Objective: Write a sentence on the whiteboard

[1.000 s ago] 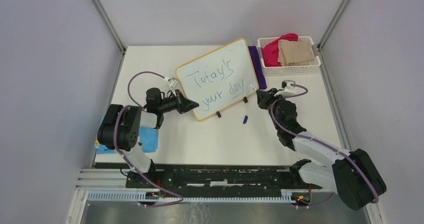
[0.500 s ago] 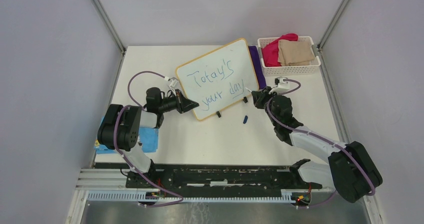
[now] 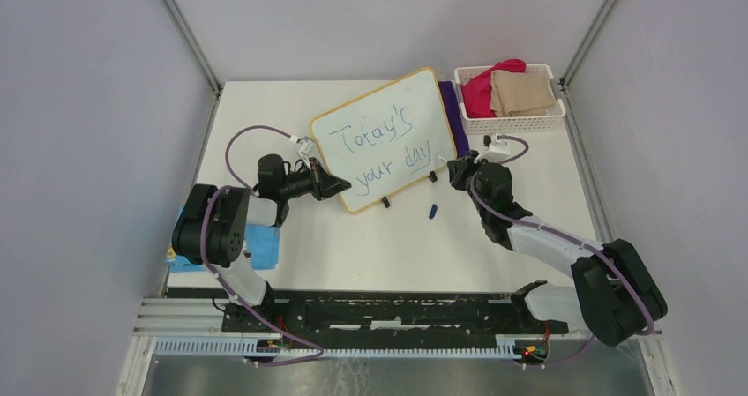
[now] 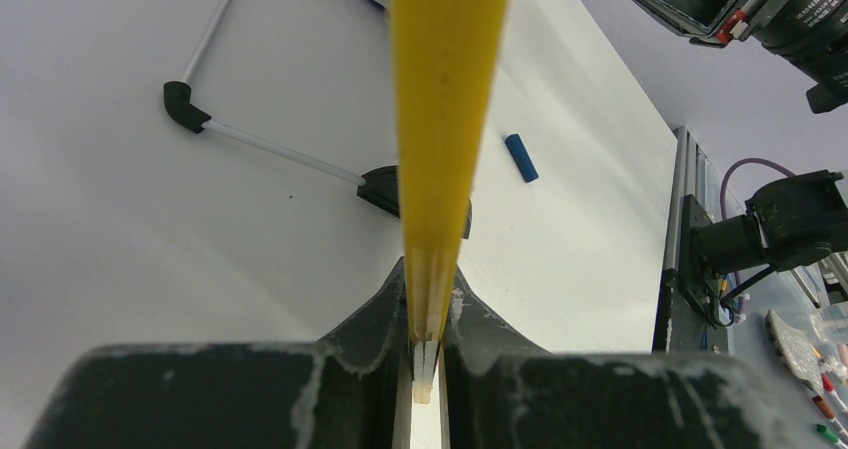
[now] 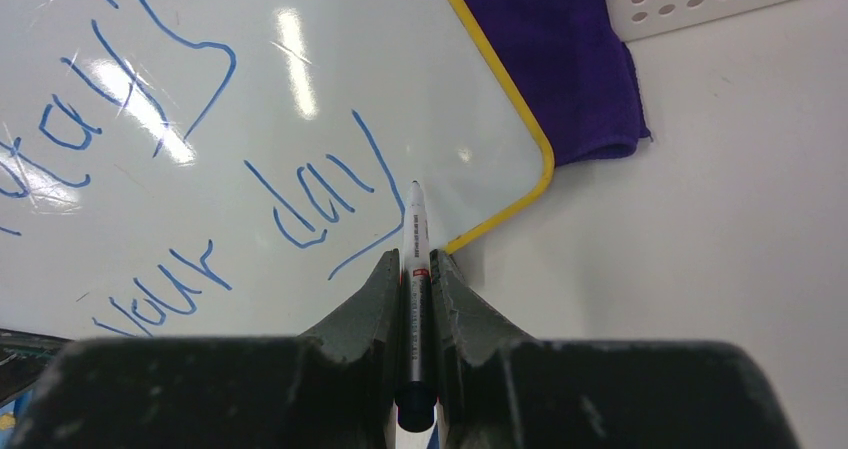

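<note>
The whiteboard (image 3: 379,136) with a tan-yellow frame stands tilted on two black feet at the table's middle. On it is the sentence (image 3: 381,145) in blue, "Totay's your day", in two lines; part of it shows in the right wrist view (image 5: 300,204). My left gripper (image 3: 335,185) is shut on the board's left edge, seen as a yellow strip (image 4: 445,119) between its jaws. My right gripper (image 3: 452,168) is shut on a marker (image 5: 413,269). The marker's tip touches the board just right of the "y" of "day", near the board's lower right corner.
A blue marker cap (image 3: 432,210) lies on the table in front of the board, also in the left wrist view (image 4: 521,158). A purple cloth (image 3: 452,114) lies behind the board. A white basket (image 3: 556,113) with pink and tan cloths stands at the back right. A blue booklet (image 3: 263,242) lies by the left arm.
My right gripper has moved down, bringing the marker tip onto the board by the word "day". The left gripper and the board have not moved.
</note>
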`<state>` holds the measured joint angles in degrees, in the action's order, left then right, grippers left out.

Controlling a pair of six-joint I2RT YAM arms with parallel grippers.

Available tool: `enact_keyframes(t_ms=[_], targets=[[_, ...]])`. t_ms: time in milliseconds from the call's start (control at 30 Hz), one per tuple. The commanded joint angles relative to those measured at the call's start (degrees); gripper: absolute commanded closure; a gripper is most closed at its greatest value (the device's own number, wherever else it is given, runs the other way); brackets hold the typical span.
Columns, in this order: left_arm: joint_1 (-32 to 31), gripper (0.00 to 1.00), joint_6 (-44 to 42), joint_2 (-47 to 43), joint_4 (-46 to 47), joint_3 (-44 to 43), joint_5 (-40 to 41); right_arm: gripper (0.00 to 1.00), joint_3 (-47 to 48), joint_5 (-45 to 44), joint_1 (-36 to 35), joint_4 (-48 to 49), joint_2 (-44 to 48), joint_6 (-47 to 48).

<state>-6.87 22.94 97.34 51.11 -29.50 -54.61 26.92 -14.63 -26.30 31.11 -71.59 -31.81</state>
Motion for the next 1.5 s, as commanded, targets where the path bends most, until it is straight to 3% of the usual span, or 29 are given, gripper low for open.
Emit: enact_keyframes(t_ms=[0,1467], targets=[[-0.3,0.98,-3.2,1.6,-7.6,0.1,3.4,1.0,2.9,-0.5,1.0,2.3,-0.7,0.0],[-0.9,0.98,-4.2,1.6,-9.3,-0.5,3.4,1.0,6.5,2.2,2.3,3.0,-8.4,-0.2]])
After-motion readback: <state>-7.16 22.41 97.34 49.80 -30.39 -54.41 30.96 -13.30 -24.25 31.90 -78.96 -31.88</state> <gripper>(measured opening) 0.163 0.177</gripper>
